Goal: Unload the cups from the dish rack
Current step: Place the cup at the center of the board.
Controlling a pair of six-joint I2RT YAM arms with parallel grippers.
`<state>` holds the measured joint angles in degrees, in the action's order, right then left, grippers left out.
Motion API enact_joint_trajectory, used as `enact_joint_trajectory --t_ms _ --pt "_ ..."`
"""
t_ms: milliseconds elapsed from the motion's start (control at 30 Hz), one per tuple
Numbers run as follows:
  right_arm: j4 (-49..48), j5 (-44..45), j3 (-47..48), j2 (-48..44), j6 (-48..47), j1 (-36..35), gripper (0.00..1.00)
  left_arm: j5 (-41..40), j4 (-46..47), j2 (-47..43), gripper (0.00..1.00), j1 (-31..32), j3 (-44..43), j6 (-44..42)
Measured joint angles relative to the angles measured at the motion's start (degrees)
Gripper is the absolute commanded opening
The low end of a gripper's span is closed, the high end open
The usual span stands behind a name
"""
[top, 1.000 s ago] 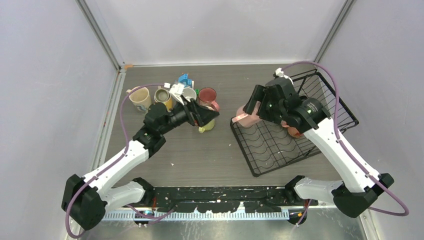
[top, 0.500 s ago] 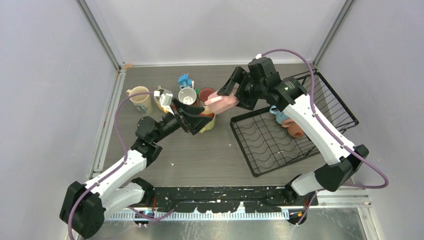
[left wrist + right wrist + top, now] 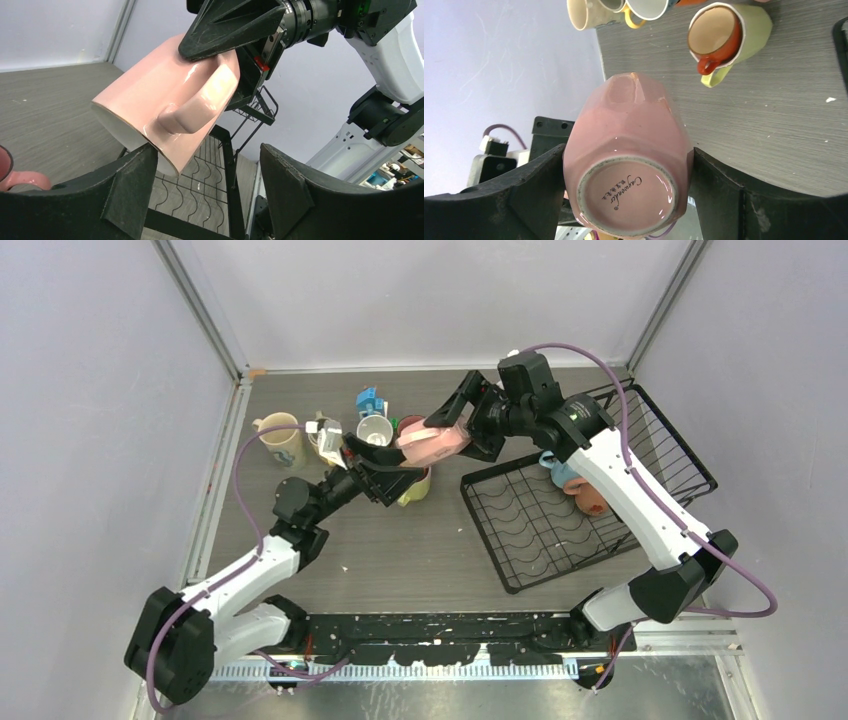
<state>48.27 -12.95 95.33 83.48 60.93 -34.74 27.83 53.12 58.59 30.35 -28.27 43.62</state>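
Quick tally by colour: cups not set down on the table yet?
pink cup: 1, held in the right gripper
blue cup: 1, in the dish rack
orange cup: 1, in the dish rack
Total: 3 visible

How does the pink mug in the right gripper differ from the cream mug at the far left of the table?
Colour: the pink mug is glossy pink, the cream mug pale cream.
Support: the right gripper holds the pink mug in the air between its fingers; the cream mug stands free on the table.
Pose: the pink mug is tilted on its side; the cream mug is upright.
Both have a handle.
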Motion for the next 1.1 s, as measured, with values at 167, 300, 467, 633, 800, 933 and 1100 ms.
enact_joint_trajectory --t_ms 167,300,467,633,800,933,1100 --pt "-2.3 -3.0 0.0 0.0 2.0 0.0 0.29 1.2 4.0 3.0 0.70 0.0 -0.2 2.7" --pt "-3.8 -4.7 0.0 0.0 2.8 0.0 0.29 1.5 7.6 4.5 0.66 0.0 -0.5 5.3" --pt "-5.3 -6.2 -0.7 0.0 3.8 0.0 0.29 2.0 12.5 6.3 0.60 0.0 -1.6 8.9" --pt "-7.6 -7.8 -1.9 -0.2 5.1 0.2 0.29 2.2 13.8 6.8 0.49 -0.1 -1.9 11.0" --pt "-9.4 -9.9 -2.5 -0.2 6.6 0.3 0.29 2.2 14.1 6.9 0.36 -0.3 -2.5 11.8" --pt "-10.2 -11.1 -2.8 -0.2 7.1 0.3 0.29 1.8 14.3 6.9 0.10 -0.4 -2.5 12.1" --pt "-12.2 -12.1 -3.6 -0.3 8.9 0.4 0.31 1.8 14.8 6.7 0.00 -0.4 -2.8 13.2"
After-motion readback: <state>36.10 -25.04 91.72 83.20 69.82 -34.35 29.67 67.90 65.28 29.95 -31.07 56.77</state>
